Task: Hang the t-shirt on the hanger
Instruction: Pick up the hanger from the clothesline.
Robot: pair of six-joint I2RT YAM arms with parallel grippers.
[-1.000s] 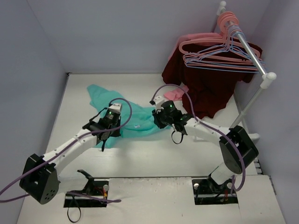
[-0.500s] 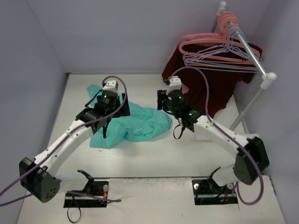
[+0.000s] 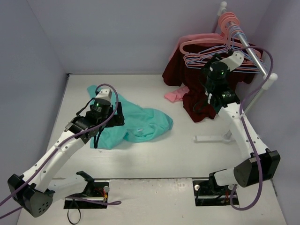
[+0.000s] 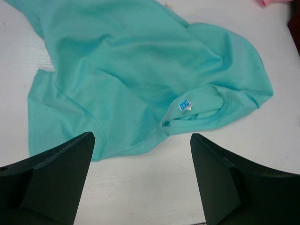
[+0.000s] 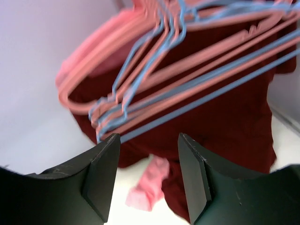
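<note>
The teal t-shirt [image 3: 140, 123] lies crumpled on the white table, collar and label facing up [image 4: 140, 70]. My left gripper [image 3: 104, 117] hovers over the shirt's near-left part, open and empty [image 4: 141, 140]; nothing lies between its fingers but bare table and the shirt's hem. My right gripper [image 3: 213, 75] is raised at the rack, open and empty [image 5: 148, 138]. It points at the bunch of hangers. A thin light-blue hanger [image 5: 211, 94] hangs among pink ones on the rail [image 3: 225, 68], its lower bar just beyond the fingertips and not touched.
A dark maroon garment [image 3: 206, 93] hangs behind the hangers [image 5: 234, 122]. A small pink cloth [image 3: 174, 95] lies on the table below it. The metal rail [image 3: 251, 51] slants at the right, with its white foot [image 3: 213, 138] on the table. Grey walls close in on three sides.
Both grippers have opened and let go of the t-shirt, which now lies loose. The left arm has risen. The right arm has swung up and right to the hangers.
</note>
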